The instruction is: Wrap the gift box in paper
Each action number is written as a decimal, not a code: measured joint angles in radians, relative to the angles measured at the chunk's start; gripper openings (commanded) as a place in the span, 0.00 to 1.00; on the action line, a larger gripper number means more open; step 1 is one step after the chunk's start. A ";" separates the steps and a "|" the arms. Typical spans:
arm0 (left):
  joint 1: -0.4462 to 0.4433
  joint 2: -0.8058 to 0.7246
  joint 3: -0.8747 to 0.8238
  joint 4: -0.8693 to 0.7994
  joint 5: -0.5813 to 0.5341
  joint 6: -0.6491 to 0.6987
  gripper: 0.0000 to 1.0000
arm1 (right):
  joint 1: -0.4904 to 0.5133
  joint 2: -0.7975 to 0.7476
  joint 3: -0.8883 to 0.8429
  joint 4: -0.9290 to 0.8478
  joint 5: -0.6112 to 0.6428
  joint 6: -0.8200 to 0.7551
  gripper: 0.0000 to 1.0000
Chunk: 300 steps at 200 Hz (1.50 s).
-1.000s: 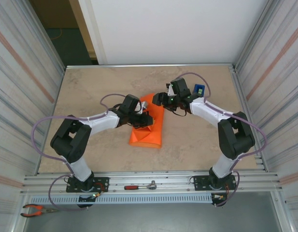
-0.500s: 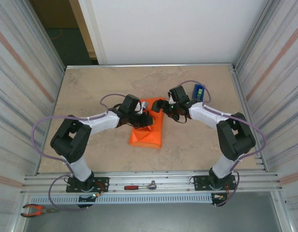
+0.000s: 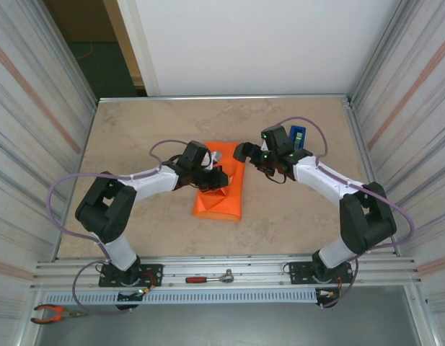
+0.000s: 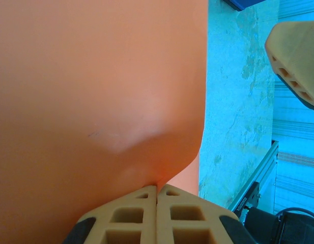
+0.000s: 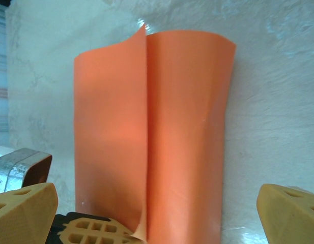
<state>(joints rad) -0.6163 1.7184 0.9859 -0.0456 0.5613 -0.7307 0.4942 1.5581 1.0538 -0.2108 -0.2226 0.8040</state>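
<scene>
The orange paper (image 3: 223,191) lies folded over into a long bundle in the middle of the table, one flap overlapping the other along a seam (image 5: 146,127). The gift box is hidden under it. My left gripper (image 3: 218,177) is shut on the paper, pinching the edge of the upper flap (image 4: 157,189) between its closed fingers. My right gripper (image 3: 245,153) hovers at the bundle's far right end, open wide, with its fingertips (image 5: 25,207) on either side of the paper (image 5: 187,142) and touching nothing. In the right wrist view, the left gripper's fingers (image 5: 93,230) pin the flap's corner.
A blue tape dispenser (image 3: 297,135) stands behind the right arm. A red-handled ratchet (image 3: 211,277) and pliers (image 3: 56,312) lie on the front rail. Striped curtain-like walls close in both sides of the beige tabletop (image 3: 135,130).
My right gripper has opened wide and drawn back slightly to the right, off the paper's far end. The left gripper has kept its pinch on the flap.
</scene>
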 measured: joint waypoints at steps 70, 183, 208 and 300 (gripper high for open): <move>0.000 0.000 0.000 0.000 0.000 0.000 0.00 | 0.037 0.182 0.051 0.001 0.046 0.065 0.97; 0.005 -0.002 0.032 -0.047 0.057 0.000 0.31 | 0.048 0.222 0.008 0.114 -0.066 0.077 0.51; 0.035 -0.031 0.072 -0.100 0.129 0.014 0.45 | 0.042 0.224 0.003 0.131 -0.093 0.075 0.45; 0.367 -0.158 0.069 -0.199 0.189 0.115 0.57 | 0.029 0.255 0.003 0.189 -0.148 0.075 0.39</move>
<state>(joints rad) -0.2489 1.5608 1.0554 -0.2443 0.7506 -0.6159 0.5232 1.8133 1.0565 -0.0219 -0.3702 0.8787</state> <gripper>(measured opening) 0.560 0.452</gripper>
